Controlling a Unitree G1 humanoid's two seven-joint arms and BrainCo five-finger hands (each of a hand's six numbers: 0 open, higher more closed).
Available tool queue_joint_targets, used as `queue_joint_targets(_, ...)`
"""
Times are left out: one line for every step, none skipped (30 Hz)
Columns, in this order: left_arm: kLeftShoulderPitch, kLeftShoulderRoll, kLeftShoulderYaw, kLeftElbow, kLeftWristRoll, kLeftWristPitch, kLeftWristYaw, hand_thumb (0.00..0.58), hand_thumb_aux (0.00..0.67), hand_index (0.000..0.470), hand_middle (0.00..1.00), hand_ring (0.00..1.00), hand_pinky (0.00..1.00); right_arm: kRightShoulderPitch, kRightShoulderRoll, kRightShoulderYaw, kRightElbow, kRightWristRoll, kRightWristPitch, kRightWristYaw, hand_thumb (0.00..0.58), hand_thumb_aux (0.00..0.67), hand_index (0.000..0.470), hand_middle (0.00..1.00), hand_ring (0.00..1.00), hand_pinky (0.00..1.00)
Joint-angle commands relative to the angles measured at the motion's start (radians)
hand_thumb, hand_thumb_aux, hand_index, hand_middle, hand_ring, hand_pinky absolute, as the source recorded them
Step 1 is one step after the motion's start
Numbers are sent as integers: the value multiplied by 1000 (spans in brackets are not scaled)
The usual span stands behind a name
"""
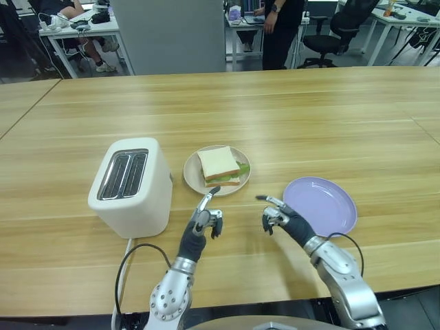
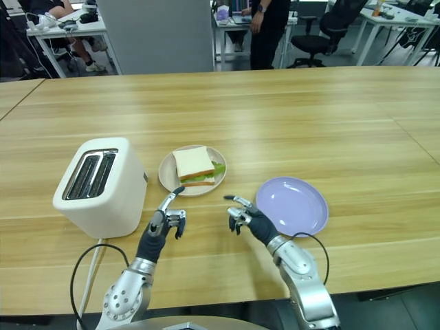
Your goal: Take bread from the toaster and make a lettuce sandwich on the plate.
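Closest to me, the left robot hand [image 1: 204, 221] hung well above the bench [image 1: 289, 117], holding nothing, most of its fingers curled in and one poking forward. The right robot hand [image 1: 278, 216] sat level with it, a little apart, just as loosely curled, one finger jutting across, and also holding nothing.

Just beyond the left fingertip was the tan plate [image 1: 192, 176], and on it the sandwich [image 1: 220, 167]: white bread on top, lettuce showing at the edge, a second slice beneath. To me it looked finished. The toaster [image 1: 130, 185] stood left of that plate, its slots dark and, as far as I could see, bare. A purple plate [image 1: 320, 205] lay just right of the right robot hand.

I reckoned the risks were small but real. A low forward sweep of that pointing finger could shove the plate or slide the top slice off. The arm's black cable [image 1: 125, 269] looped beside the left forearm and could snag on a pull-back.

The bench was pale wood, wide and smooth. Behind it stood a grey partition [image 1: 168, 34], desks [image 1: 75, 31] and office chairs [image 1: 344, 27].
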Motion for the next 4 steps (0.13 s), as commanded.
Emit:
queue_joint_targets(21,4,33,-58,81,-2,53,0,0,0,388,388,388,24,-26,-21,-78,32,12,4,0,0,0,0,0,0)
queue_joint_targets(16,8,39,-59,103,-3,61,0,0,0,349,349,349,27,-36,-24,-76,14,-17,-2,0,0,0,0,0,0)
queue_joint_targets(9,10,45,-56,116,-2,67,0,0,0,286,286,286,30,-48,-26,-64,-16,-59,-8,0,0,0,0,0,0)
queue_joint_targets(1,13,49,-48,118,2,66,0,0,0,286,286,286,33,-57,-29,-50,-35,-87,-15,0,0,0,0,0,0)
